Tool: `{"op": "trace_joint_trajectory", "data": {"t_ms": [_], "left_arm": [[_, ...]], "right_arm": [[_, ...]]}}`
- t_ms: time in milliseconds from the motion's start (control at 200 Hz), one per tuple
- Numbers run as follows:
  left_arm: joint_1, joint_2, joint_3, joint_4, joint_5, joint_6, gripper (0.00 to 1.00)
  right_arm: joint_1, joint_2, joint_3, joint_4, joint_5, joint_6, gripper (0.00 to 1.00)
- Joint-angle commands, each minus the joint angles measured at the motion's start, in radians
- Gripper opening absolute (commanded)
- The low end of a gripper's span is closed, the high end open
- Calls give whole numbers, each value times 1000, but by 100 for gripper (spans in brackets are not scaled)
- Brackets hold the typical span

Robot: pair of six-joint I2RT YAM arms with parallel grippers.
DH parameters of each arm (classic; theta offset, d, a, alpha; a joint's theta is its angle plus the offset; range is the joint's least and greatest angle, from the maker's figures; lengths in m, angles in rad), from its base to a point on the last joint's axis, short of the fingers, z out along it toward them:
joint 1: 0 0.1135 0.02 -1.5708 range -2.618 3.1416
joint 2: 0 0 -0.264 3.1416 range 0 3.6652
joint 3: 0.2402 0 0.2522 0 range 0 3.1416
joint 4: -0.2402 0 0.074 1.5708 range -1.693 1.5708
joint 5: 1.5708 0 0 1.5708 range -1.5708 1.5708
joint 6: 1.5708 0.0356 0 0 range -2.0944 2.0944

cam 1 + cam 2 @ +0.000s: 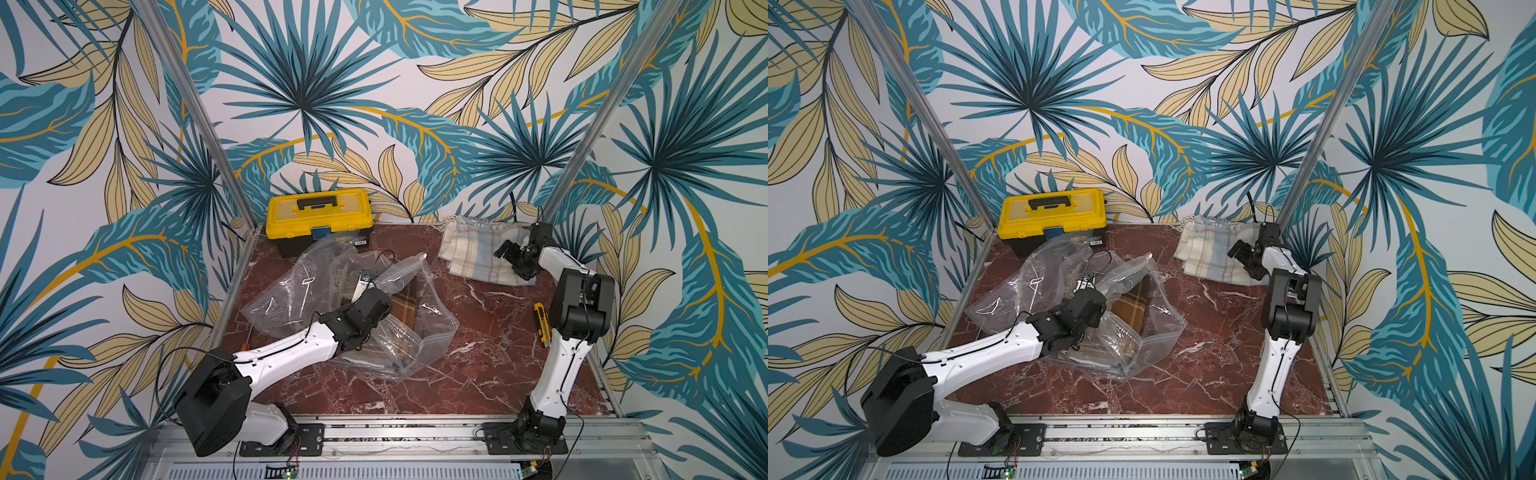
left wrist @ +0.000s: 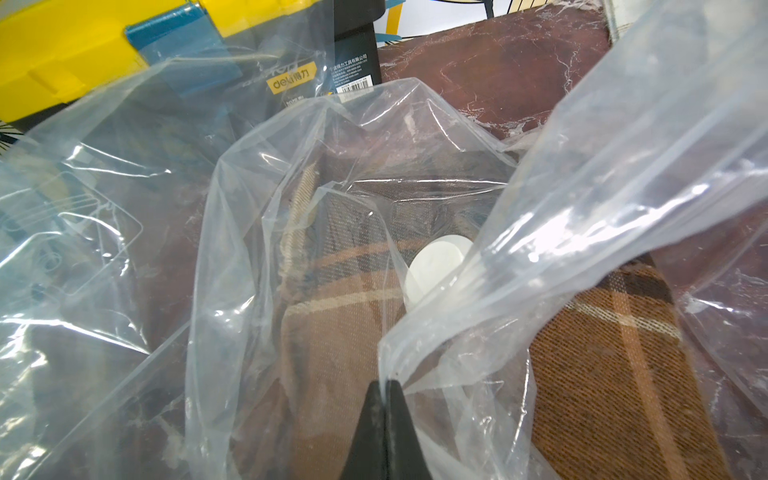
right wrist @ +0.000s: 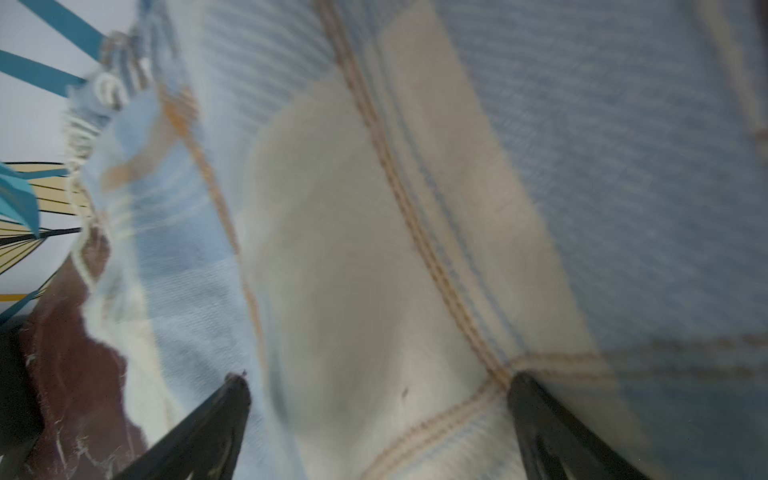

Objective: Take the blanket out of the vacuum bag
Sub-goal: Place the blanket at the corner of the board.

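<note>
Blanket (image 1: 405, 305), brown plaid, lies inside the vacuum bag (image 1: 291, 299), just ahead of my left fingers (image 2: 401, 419), which pinch the bag's plastic edge. My right fingers (image 3: 208, 428) stand wide and empty over a pale blanket (image 1: 473, 249), well apart.

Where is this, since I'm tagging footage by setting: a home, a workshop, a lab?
Most likely a staged robot test cell, not a real room: a left arm and right arm bolted to an aluminium rail, a small marble-pattern tabletop, and leaf-print panels on metal posts closing it in.
</note>
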Motion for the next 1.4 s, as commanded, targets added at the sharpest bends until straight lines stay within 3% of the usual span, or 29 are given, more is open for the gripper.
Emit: {"op": "trace_joint_trajectory", "data": {"t_ms": [0,411,611,786,1007,1267,1397], "left_arm": [[-4,-34,-21,17,-1,7,0],[-2,-10,-29,108,29,64,0],[-1,-53,-49,150,85,85,0],[-1,-76,-77,231,154,108,0],[1,-47,-49,239,184,118,0],[5,-68,-48,192,169,118,0],[5,-97,-56,173,155,107,0]], "right_arm": [[-34,-3,11,-124,-23,39,100],[-73,-147,-235,-60,-6,56,100],[-52,-280,-245,-43,15,29,100],[47,-410,-194,-25,67,-85,100],[141,-216,40,-108,11,-118,99],[156,85,355,-128,-82,-40,99],[157,258,536,-144,-287,32,97]]}}
